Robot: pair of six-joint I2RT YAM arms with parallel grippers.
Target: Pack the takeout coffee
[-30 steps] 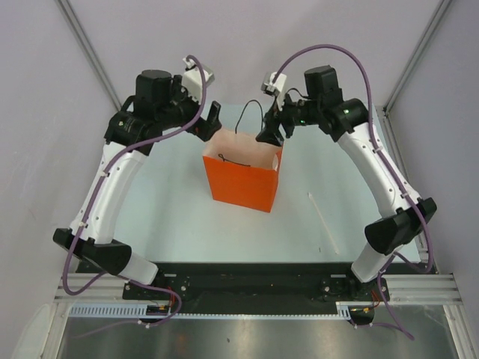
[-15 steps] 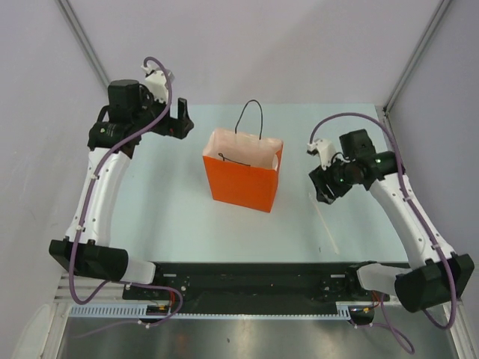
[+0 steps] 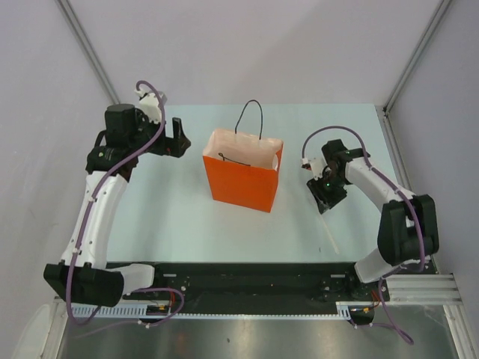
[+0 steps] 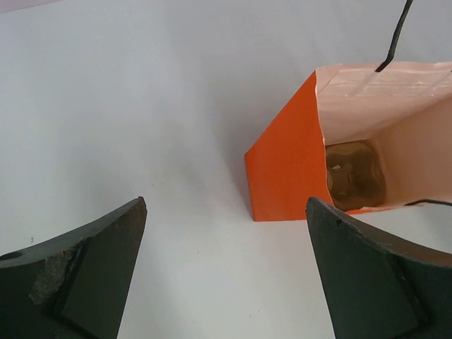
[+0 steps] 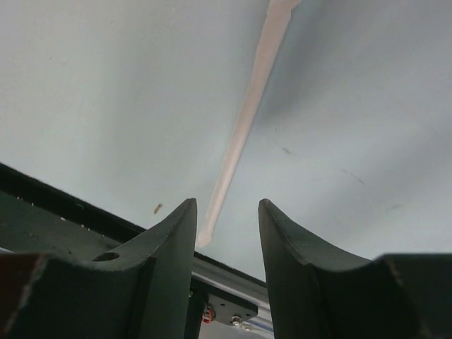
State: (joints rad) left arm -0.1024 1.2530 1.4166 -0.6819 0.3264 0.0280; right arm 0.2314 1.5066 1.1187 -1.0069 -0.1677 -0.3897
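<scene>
**Hidden or unclear items.** In the top view, my right jaws [image 3: 327, 197] cover the far end of a thin pale stick [image 3: 332, 238] lying on the worktop [image 3: 172, 209]. Only its near part shows. In the right wrist view the stick runs from just beyond the jaw tips to the top edge, where it is cut off.

The orange bag [image 3: 241, 179] stands upright at mid-worktop with its mouth open. From above, its walls hide the contents. One black cord handle [image 3: 251, 120] arches over the far rim.

**Task item.** The takeout coffee [image 4: 353, 175] is inside the bag, at the bottom. It is visible only through the left wrist camera, as a tan rounded shape framed by the pale inner walls. I cannot make out a lid. I cannot tell whether it stands upright or lies over, so its long axis is undetermined.

**Arm pose.**
- **Right arm:** it is folded, with the elbow near the right edge and the wrist dropped low over the worktop to the right of the bag. The right jaws point down with a narrow gap between them and grip nothing.
- **Left arm:** it reaches from its near base along the left side, with the wrist turned toward the bag. My left jaws [image 3: 177, 136] are spread wide and empty.
</scene>
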